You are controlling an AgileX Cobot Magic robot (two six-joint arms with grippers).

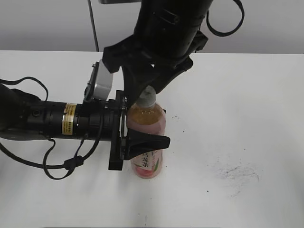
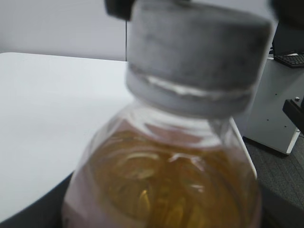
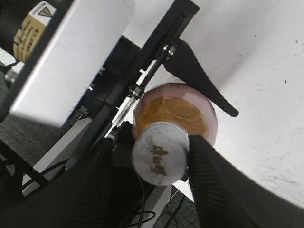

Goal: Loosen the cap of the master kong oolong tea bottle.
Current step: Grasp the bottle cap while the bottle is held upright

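A: Presently, starting at the left, what do we have?

B: We have the left gripper (image 1: 142,142) reaching in level from the left side of the white table (image 1: 247,95). Its black fingers (image 1: 151,140) are clamped around the labelled body of the master kong oolong tea bottle, a tall clear plastic bottle of pinkish-amber tea (image 1: 148,127), which stands upright near the table's middle.

A: And what does the left wrist view confirm?

B: We see the bottle's shoulder and tea filling the view, blurred, with the small round white-grey ribbed plastic screw cap (image 2: 199,52) directly above.

A: Moving right, what about the other arm?

B: The right gripper (image 3: 159,156) comes down from above. In the right wrist view, its two ribbed black fingers (image 3: 209,166) are closing in on opposite sides of the cap (image 3: 160,159), whose top carries a small dark mark.

A: Is the cap on the neck?

B: Yes, we see it seated on the bottle.
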